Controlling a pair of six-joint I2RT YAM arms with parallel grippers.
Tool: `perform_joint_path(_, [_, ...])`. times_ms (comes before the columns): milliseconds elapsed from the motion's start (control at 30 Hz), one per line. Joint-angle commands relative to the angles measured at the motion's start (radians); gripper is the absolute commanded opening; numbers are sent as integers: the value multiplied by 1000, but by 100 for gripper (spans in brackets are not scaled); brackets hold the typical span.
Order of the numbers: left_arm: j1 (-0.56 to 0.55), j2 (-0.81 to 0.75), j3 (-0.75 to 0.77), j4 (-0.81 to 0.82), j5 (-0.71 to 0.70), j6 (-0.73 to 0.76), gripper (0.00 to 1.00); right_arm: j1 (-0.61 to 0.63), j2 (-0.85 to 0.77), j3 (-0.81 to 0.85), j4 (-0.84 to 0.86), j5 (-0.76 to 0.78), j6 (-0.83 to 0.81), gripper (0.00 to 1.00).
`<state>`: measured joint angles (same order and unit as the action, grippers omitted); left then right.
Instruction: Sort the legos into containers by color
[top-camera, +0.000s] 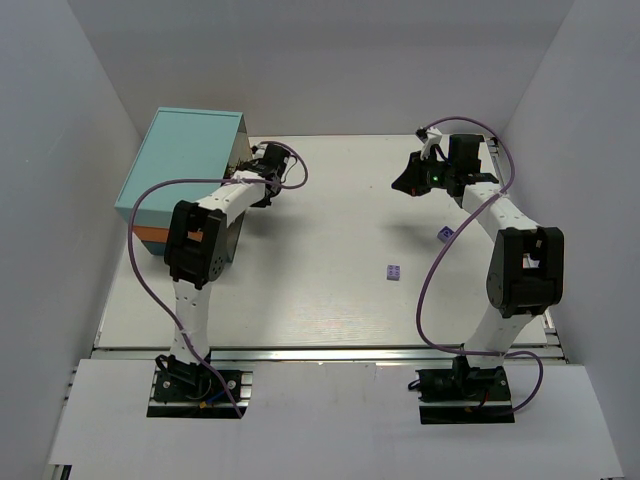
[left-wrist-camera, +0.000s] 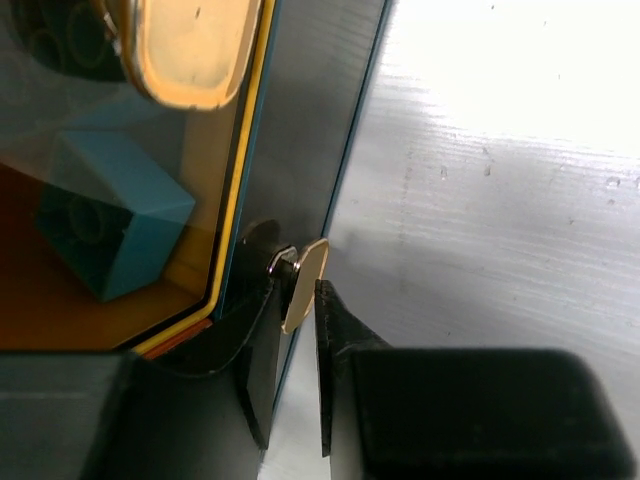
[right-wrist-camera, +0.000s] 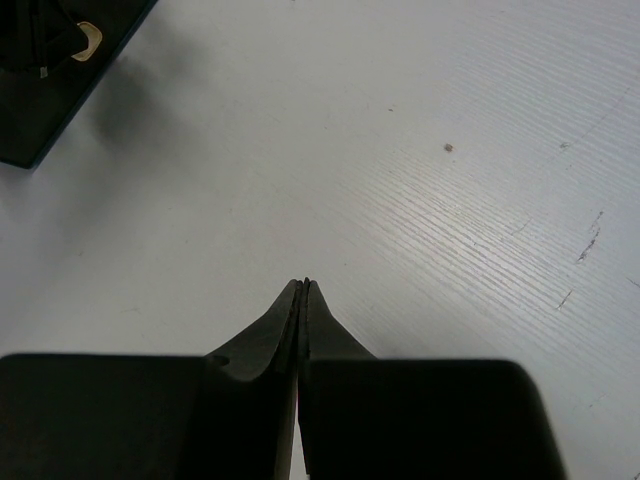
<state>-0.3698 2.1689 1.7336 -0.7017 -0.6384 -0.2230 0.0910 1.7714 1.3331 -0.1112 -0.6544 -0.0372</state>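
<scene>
The cabinet (top-camera: 185, 150) with a light-teal top stands at the far left. My left gripper (top-camera: 262, 165) is at its front. In the left wrist view its jaws (left-wrist-camera: 293, 295) are closing on a cream drawer knob (left-wrist-camera: 305, 275). Beside it, a clear container (left-wrist-camera: 215, 180) with a yellow rim holds a cyan lego (left-wrist-camera: 110, 215). Two pale purple legos (top-camera: 395, 271) (top-camera: 446, 234) lie on the table right of centre. My right gripper (top-camera: 405, 185) hovers at the far right, shut and empty (right-wrist-camera: 303, 285), above bare table.
A second cream knob (left-wrist-camera: 190, 50) shows higher on the cabinet front. The right wrist view catches the cabinet's corner (right-wrist-camera: 40, 110) at its top left. White walls enclose the table on three sides.
</scene>
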Motion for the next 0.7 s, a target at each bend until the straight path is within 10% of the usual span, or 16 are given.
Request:
perform_joint_path(0, [-1, -47, -60, 31, 121, -18, 28, -4, -46, 26, 5, -5, -12, 0])
perform_joint_path(667, [-61, -204, -164, 165, 390, 50, 10, -2, -56, 9, 13, -1, -10, 0])
